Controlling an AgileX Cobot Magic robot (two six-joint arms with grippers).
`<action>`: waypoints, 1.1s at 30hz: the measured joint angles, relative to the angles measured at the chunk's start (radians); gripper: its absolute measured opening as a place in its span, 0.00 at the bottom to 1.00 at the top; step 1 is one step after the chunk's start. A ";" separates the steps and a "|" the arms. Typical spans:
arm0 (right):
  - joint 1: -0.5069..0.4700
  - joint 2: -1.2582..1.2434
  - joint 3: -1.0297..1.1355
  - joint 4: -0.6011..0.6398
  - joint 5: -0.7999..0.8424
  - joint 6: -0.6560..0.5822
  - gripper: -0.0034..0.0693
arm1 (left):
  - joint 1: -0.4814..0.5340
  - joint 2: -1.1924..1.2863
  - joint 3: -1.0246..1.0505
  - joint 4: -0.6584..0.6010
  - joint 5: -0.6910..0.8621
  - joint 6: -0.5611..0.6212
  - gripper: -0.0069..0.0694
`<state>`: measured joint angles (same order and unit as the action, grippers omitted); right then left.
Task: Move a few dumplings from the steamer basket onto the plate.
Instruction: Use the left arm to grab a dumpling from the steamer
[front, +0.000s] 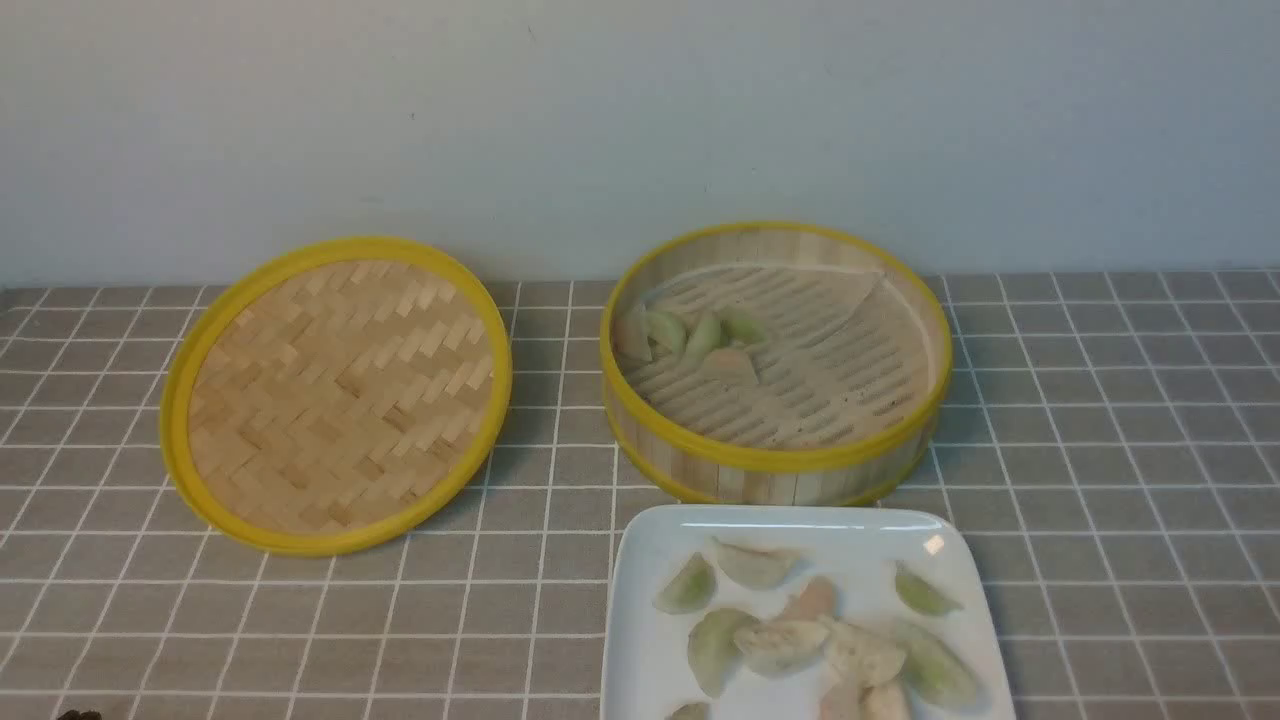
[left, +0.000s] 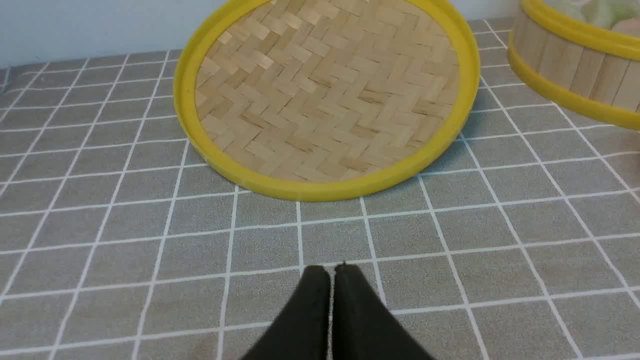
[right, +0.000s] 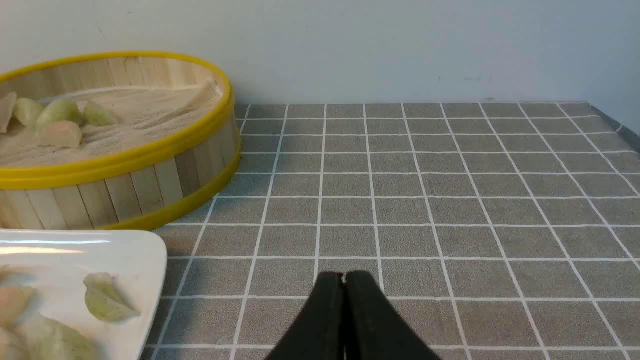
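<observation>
Both claws are pressed together, pinching nothing. The left gripper (left: 330, 272) is over checked cloth (left: 100, 225) near the lid (left: 325, 100), the right gripper (right: 344, 277) over cloth beside the plate (right: 145, 260). Neither shows in the front view. The steamer basket (front: 775, 460) sits just behind the plate w/ approx. five dumplings (front: 690, 335) bunched by its left wall. More lie piled on the plate — count unclear, as its near edge is cut off.
</observation>
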<state>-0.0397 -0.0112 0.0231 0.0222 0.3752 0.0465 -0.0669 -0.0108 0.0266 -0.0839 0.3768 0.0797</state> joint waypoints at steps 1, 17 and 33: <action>0.000 0.000 0.000 0.000 0.000 0.000 0.03 | 0.000 0.000 0.000 0.000 0.000 0.000 0.08; 0.000 0.000 0.000 0.000 0.000 0.000 0.03 | 0.000 0.000 0.000 0.000 0.000 0.000 0.08; 0.000 0.000 0.004 0.399 -0.196 0.166 0.03 | 0.000 0.000 0.000 0.000 0.000 0.000 0.08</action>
<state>-0.0397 -0.0112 0.0275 0.4211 0.1793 0.2124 -0.0669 -0.0108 0.0266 -0.0839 0.3768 0.0797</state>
